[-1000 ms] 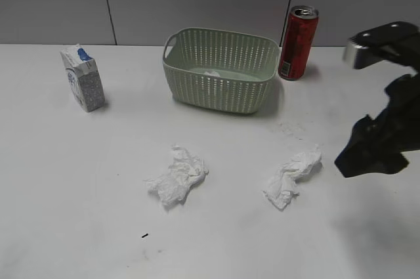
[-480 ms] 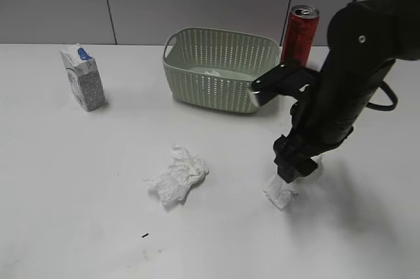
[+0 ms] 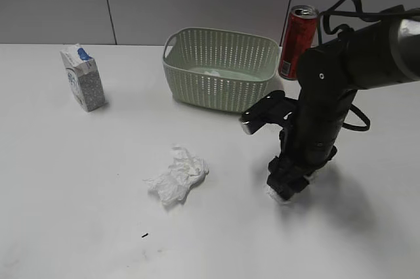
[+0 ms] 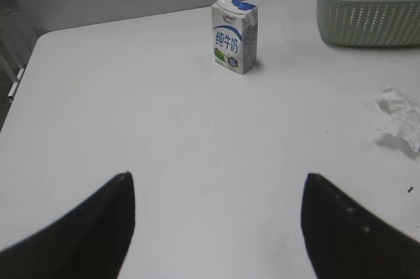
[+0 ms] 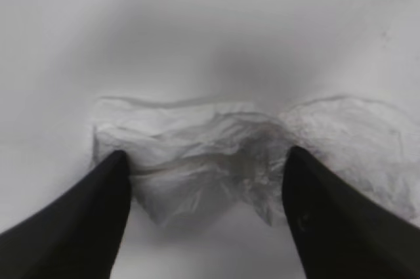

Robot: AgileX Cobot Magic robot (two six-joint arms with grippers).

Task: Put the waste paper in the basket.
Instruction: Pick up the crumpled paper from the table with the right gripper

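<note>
On the table (image 3: pixel 79 213), right gripper (image 3: pixel 287 184) lowered with fingers spread wide astride a crumpled wad (image 5: pixel 249 154), not yet closed on it; second wad (image 3: pixel 177 175) lying left, basket (image 3: pixel 220 69) behind, left gripper (image 4: pixel 216 226) open over bare surface.

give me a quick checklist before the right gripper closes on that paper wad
1. Right gripper open, a finger either side of the waste paper wad: ok.
2. Fingertips low enough to catch the wad against the table: cannot tell; the arm hides the contact point in the exterior view.
3. Basket upright with its open top free of the arm: ok.
4. Red can standing clear of the gripper, though close to the likely path to the basket: ok, watch it.
5. Left gripper open, holding nothing and away from the work: ok.
6. Second wad lying apart, not tangled with this one: ok.
</note>
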